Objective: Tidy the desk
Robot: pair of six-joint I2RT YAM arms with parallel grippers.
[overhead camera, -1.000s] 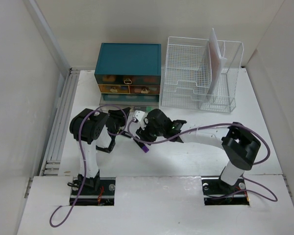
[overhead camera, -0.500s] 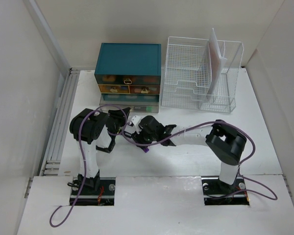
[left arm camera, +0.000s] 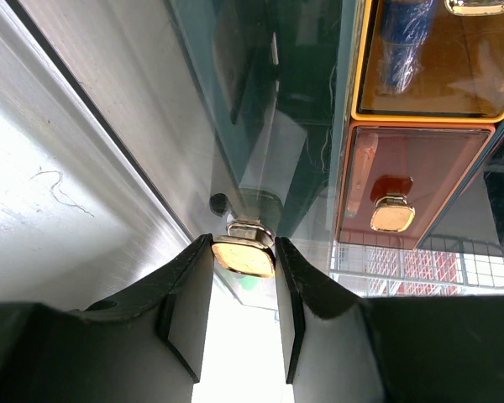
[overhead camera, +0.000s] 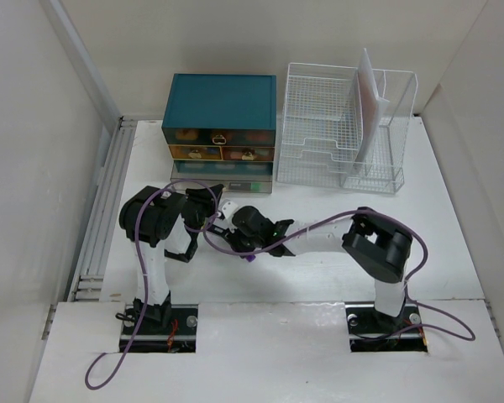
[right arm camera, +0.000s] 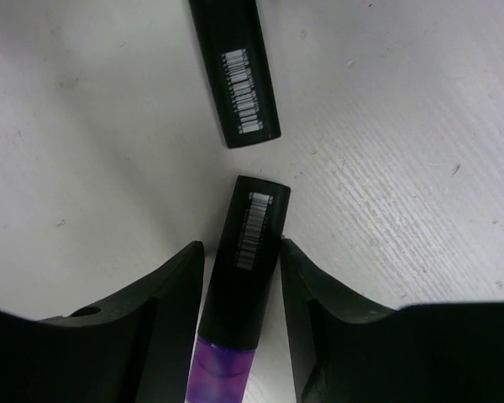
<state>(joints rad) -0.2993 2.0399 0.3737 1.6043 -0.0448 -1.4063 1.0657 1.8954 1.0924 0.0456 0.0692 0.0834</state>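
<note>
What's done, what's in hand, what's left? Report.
Done: papers stand in the wire rack. In hand: the left gripper clamps a drawer's gold handle; the right gripper straddles the purple marker. Left: marker and black pen lie on the desk.

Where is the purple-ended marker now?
Right wrist view: the purple-ended marker lies on the desk between the right gripper's fingers, near a second black marker.

Left arm (overhead camera: 151, 222) stands folded above its base. Left gripper (left arm camera: 242, 252) is clamped on a gold handle (left arm camera: 245, 260). Right arm (overhead camera: 336, 235) extends low toward the left, elbow bent. Right gripper (right arm camera: 241, 252) has its jaws part-spread astride a pen (right arm camera: 252, 222); contact cannot be confirmed.
</note>
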